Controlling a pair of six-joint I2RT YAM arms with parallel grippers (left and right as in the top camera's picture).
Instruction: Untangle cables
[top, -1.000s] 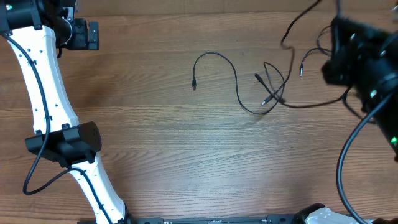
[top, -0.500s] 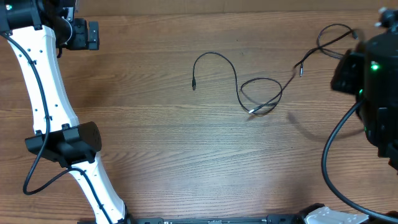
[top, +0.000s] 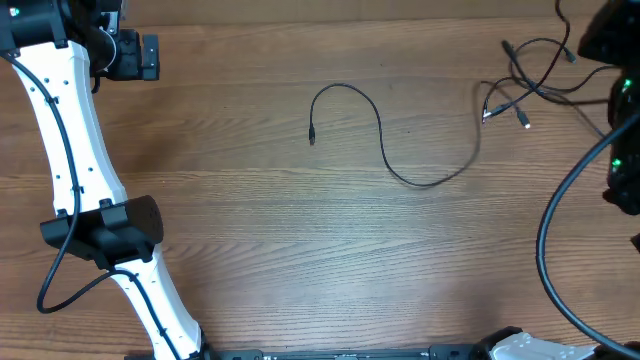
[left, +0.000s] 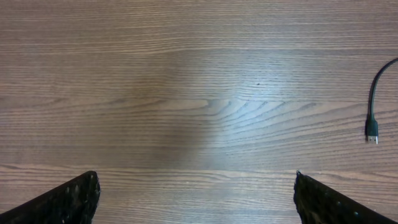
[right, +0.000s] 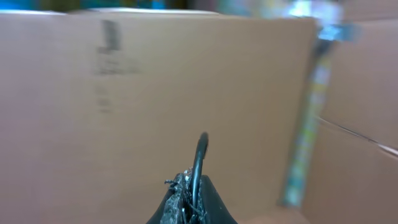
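One thin black cable (top: 380, 130) lies in a long curve across the middle of the table, its plug (top: 311, 137) at the left end. Its right end runs into a small knot of cables (top: 520, 92) at the far right, where strands rise toward my right arm (top: 605, 40). In the right wrist view my right gripper (right: 193, 182) is shut on a black cable (right: 199, 152) that sticks up between the jaws. My left gripper (left: 195, 176) stands wide open over bare wood and holds nothing. A cable plug (left: 371, 132) shows at that view's right edge.
The left arm (top: 75, 150) stretches along the table's left side, with its gripper (top: 148, 57) at the top left corner. The right arm's thick black wire (top: 548, 240) hangs down the right side. Blurred cardboard boxes (right: 155, 81) fill the right wrist view.
My right arm has pulled up and to the right with its cable. The knot moved from mid-table to the far right, and the loop beside it has drawn out into one curve. The left arm stayed still.
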